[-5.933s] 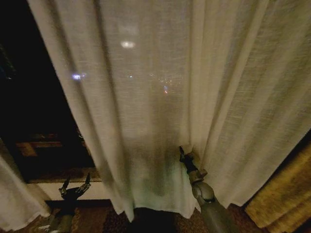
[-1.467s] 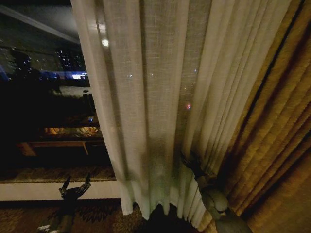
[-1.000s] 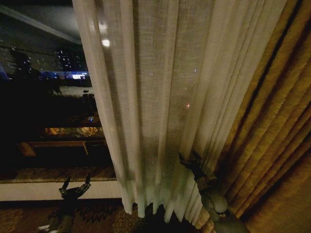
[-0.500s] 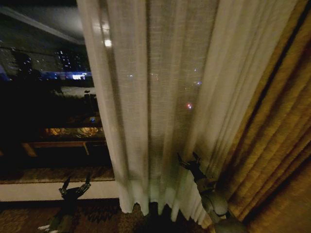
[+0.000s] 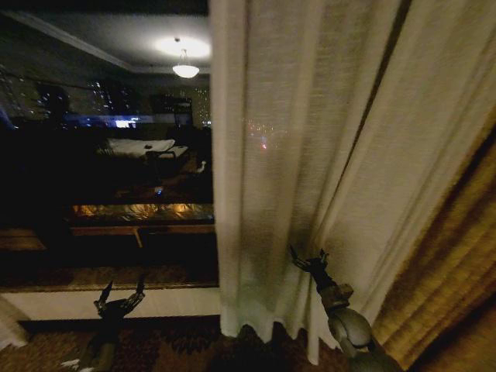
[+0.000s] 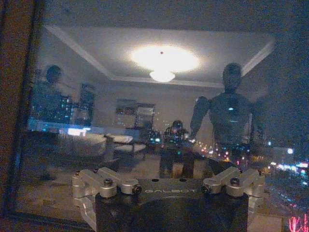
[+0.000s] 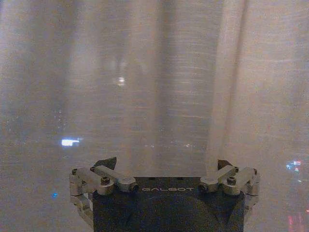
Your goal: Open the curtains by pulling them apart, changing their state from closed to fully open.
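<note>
The right gripper [image 5: 308,259] is raised low in front of the curtains [image 5: 310,155], its fingers spread wide with nothing held between them; the fingertips are seen at or just short of the sheer fabric, and contact cannot be told. In the right wrist view the pale pleated cloth [image 7: 154,87] hangs straight ahead of the open fingers [image 7: 106,164], with small lights showing through the weave. The sheer panel is gathered above and to both sides of this gripper, its hem ending just below it near the patterned carpet [image 5: 194,349]. To the right of the gripper, heavier golden-brown drapes [image 5: 457,263] are hung beside the sheer panel. To its left, the dark window glass [image 5: 108,170] is uncovered, and a ceiling lamp [image 5: 185,70] is reflected in it. The left gripper [image 5: 118,297] is held low, well apart to the left, fingers spread and empty, facing the glass above the white sill [image 5: 116,304].
</note>
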